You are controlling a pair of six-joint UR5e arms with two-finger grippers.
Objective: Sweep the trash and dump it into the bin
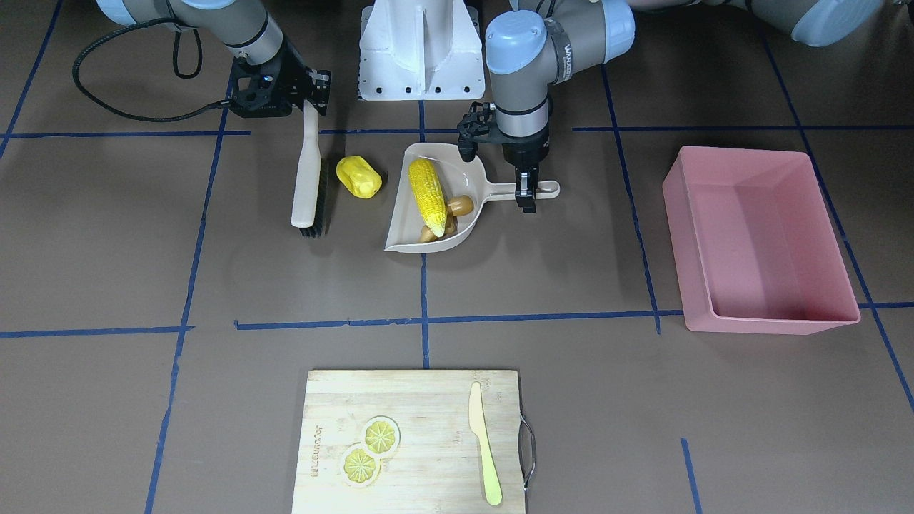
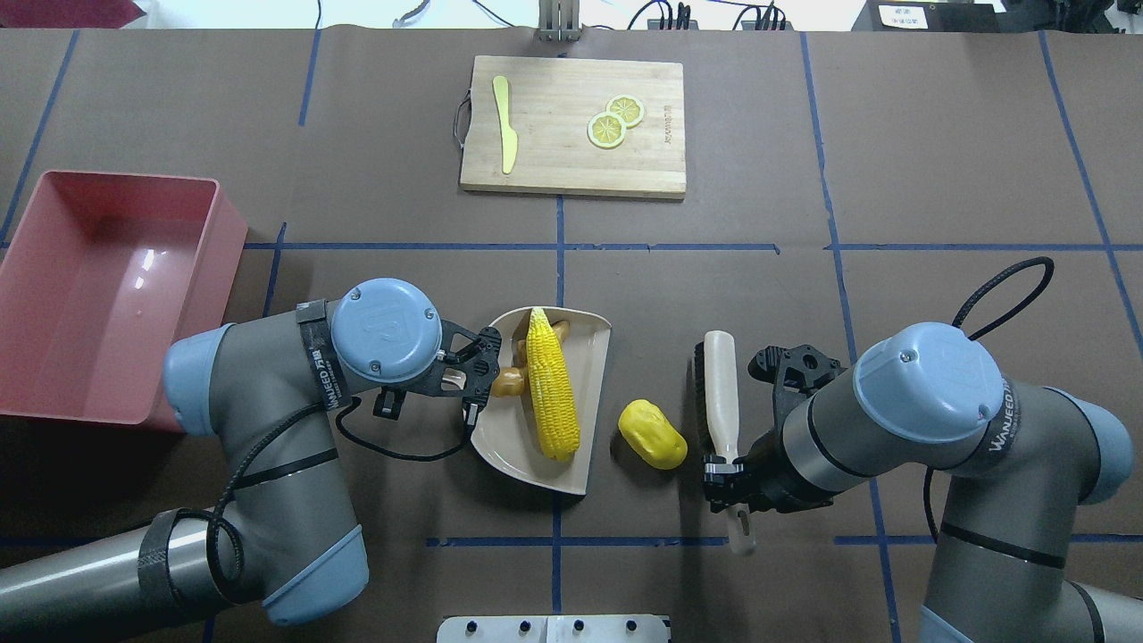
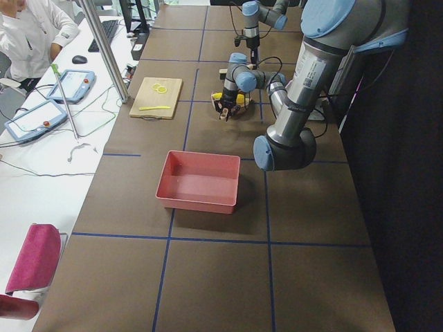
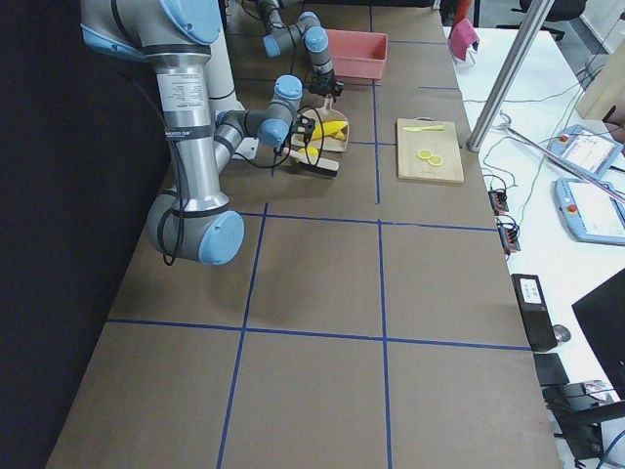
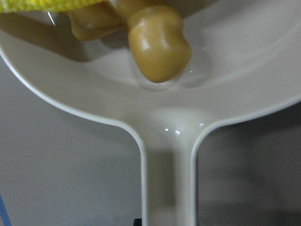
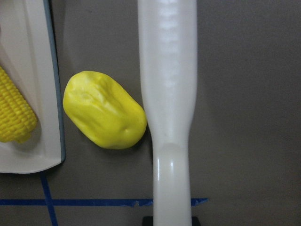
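The corn cob [image 1: 427, 196] and the tan ginger root [image 1: 457, 207] lie inside the beige dustpan [image 1: 460, 168]. The small yellow lumpy piece [image 1: 359, 177] lies on the table between the dustpan and the brush [image 1: 307, 185], just off the pan's open edge [image 2: 589, 384]. My left gripper [image 1: 527, 191] is shut on the dustpan's handle, and the pan rests on the table. My right gripper [image 1: 310, 96] is shut on the brush handle, with the bristles down beside the lumpy piece [image 6: 104, 109]. The pink bin [image 1: 764, 243] stands empty, well off to my left.
A wooden cutting board [image 1: 428, 400] with a pale yellow knife [image 1: 484, 442] and two lemon slices [image 1: 370, 450] lies at the table's far side. The robot's white base [image 1: 421, 50] is behind the dustpan. Blue tape lines cross the brown table.
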